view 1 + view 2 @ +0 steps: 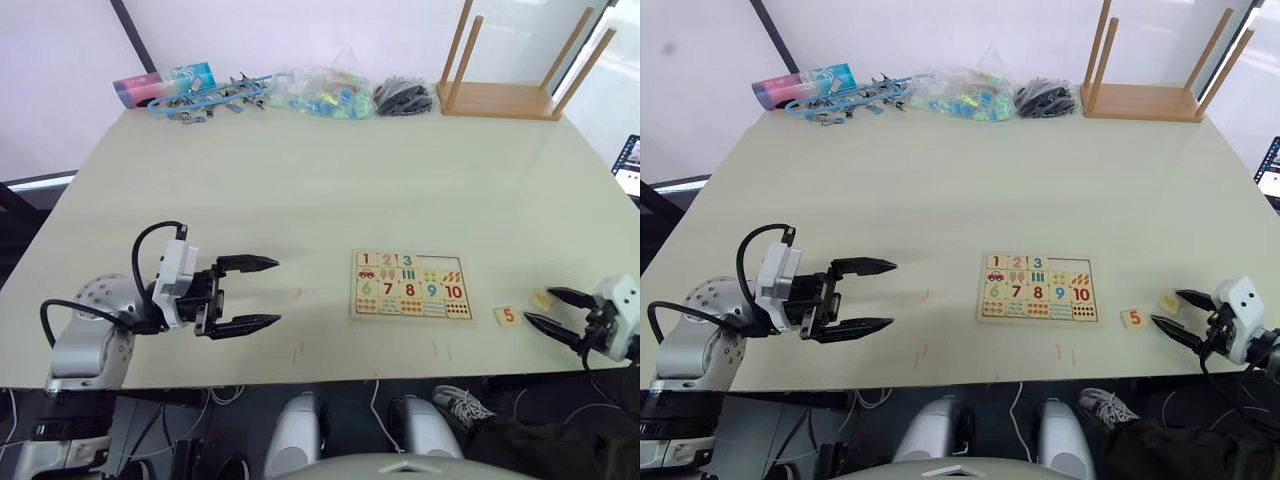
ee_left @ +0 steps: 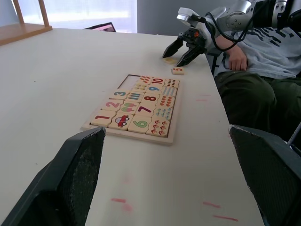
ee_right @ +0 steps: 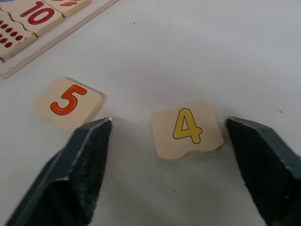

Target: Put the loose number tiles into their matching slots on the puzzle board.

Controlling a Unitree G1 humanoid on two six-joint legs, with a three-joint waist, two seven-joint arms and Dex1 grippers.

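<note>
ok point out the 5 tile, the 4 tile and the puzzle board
5 tile (image 3: 68, 102), right wrist view, on its orange digit.
4 tile (image 3: 187, 130), right wrist view, on its yellow digit.
puzzle board (image 1: 411, 285), left eye view, middle of its number rows.

The puzzle board (image 1: 411, 285) is displaying digits 1, 2, 3 in its upper row and 6, 7, 8, 9, 10 in its lower row. Loose tiles at the frame's lower right are showing an orange 5 (image 3: 68, 102) and a yellow 4 (image 3: 187, 129).
</note>
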